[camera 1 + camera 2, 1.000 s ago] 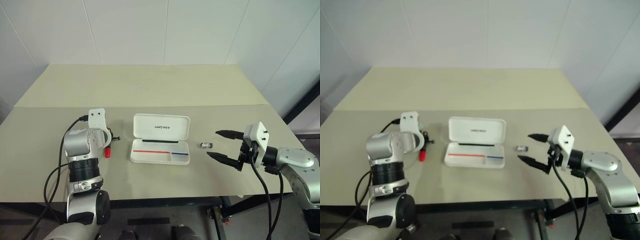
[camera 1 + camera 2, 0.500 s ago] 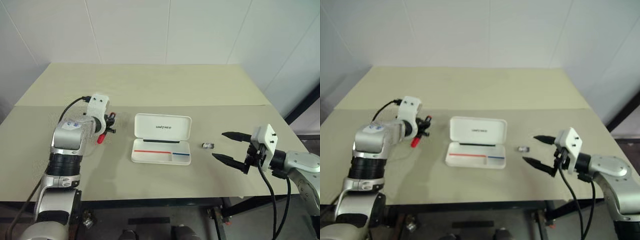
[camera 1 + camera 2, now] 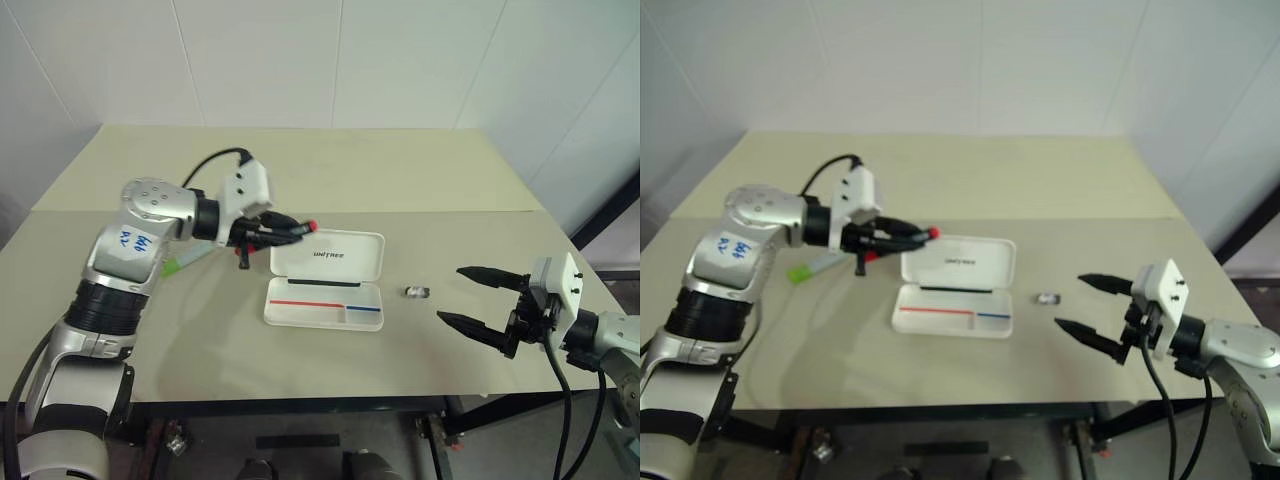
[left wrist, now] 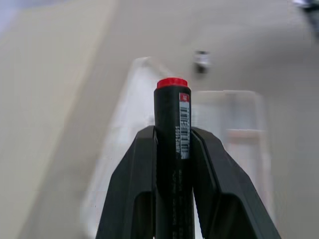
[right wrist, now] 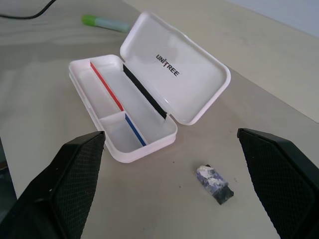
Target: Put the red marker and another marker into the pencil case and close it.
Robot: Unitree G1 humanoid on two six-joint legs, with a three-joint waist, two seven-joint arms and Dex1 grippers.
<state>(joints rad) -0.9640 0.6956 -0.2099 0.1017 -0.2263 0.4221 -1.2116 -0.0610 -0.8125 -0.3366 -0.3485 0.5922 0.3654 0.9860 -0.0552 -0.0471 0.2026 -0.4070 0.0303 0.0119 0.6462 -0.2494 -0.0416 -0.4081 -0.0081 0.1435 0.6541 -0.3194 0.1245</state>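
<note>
The red marker [image 3: 297,230] has been lifted off the table [image 3: 300,170] and is carried, clamped in the left hand [image 3: 285,232], to the open case [image 3: 323,280] (insertion seems next); the right hand [image 3: 478,298] is held apart.

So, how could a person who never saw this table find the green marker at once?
Start from the open white pencil case in the middle of the table. Look toward the robot's left, past the left end effector that holds the red marker. The green marker lies flat on the table there, the only bright green thing, with a pale body.
</note>
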